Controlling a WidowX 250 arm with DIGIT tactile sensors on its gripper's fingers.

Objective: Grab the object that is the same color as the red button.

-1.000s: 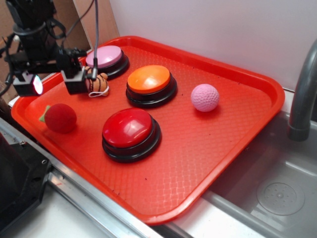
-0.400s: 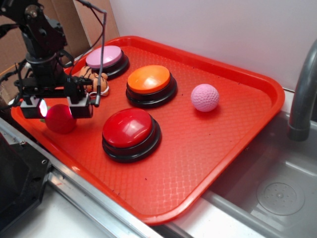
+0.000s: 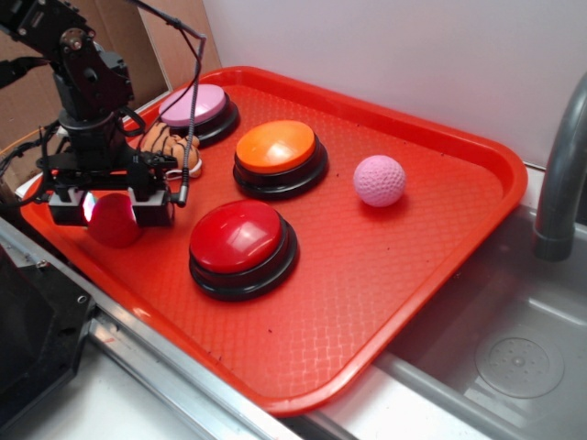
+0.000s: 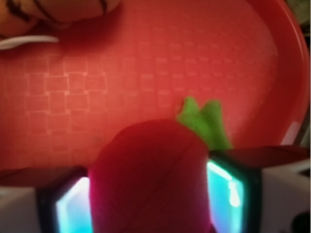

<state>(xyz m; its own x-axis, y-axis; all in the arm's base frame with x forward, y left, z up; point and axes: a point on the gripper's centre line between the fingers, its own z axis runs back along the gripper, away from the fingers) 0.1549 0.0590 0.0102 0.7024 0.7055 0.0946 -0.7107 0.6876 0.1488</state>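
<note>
Fuzzy red ball [image 3: 114,220], just left of the red button [image 3: 242,236] on the tray [image 3: 385,275], looks light and squashy. Your hand [image 3: 111,206] straddles its middle (pads either side, contact unclear); squeeze gently there.

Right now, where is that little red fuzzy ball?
In the exterior view the red ball sits near the tray's left corner, between the pincer's two pads, left of the red button.
</note>
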